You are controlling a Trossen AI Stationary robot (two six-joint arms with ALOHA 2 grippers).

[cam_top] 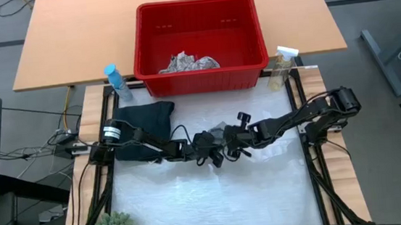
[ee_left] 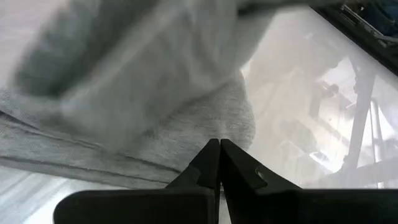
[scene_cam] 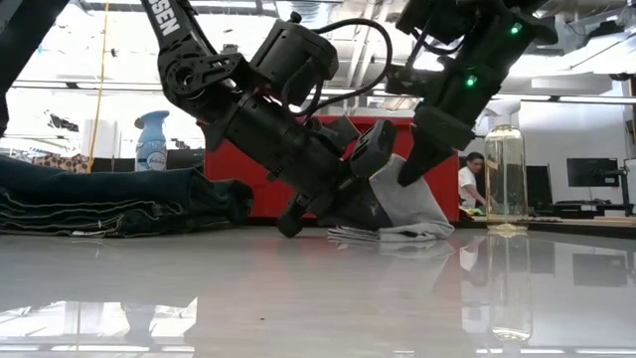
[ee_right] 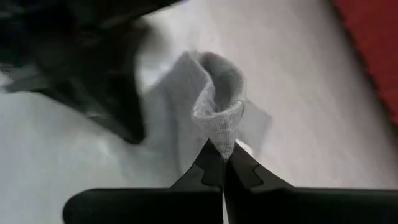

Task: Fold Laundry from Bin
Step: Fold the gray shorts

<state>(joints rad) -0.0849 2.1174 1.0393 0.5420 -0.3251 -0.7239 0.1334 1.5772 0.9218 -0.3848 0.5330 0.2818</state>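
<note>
black jointed arms, looped cables, green lights

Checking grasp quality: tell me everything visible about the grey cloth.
The grey cloth is small, plain and soft, knit-looking, partly folded in flat layers at the middle of the white table, in front of the red bin. Both grippers meet at it: the right gripper is shut, pinching a raised fold; the left gripper is shut at its edge.

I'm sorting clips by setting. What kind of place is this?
Probably a robotics lab or workshop, not a home: a framed work table, loose cables on the floor, and a person at monitors behind.
</note>
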